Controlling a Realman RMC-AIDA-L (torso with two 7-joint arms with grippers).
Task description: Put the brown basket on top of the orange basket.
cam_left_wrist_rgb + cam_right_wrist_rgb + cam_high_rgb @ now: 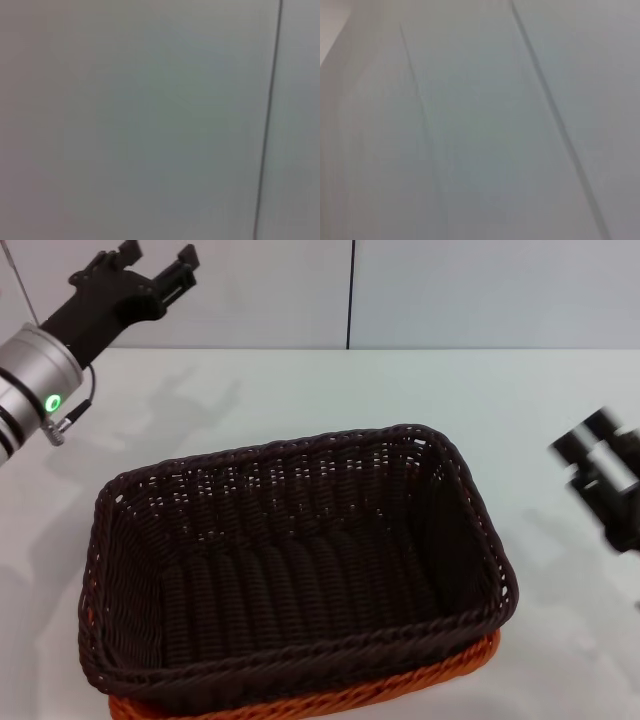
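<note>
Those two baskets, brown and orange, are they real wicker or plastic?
The brown basket shows woven strands with a braided rim and faint sheen, so it may be plastic imitation wicker. The orange basket beneath shows the same weave, very evenly colored, which also suggests plastic.

orange basket (330,698) mostly hidden under brown basket (290,550); right hand (600,475) blurred.

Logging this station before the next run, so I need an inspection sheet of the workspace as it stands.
Surface: white table, bare around the baskets.
Job's things: brown basket sits nested on the orange basket; only orange rim shows along the near side.
Clutter: nothing seen.
Grippers: left pincer raised at far left, fingers apart, holding nothing; right pincer at the right edge, off the baskets.
Cables: thin cable at the left wrist.
Surroundings: pale wall panels with a dark vertical seam; wrist views show only these.
</note>
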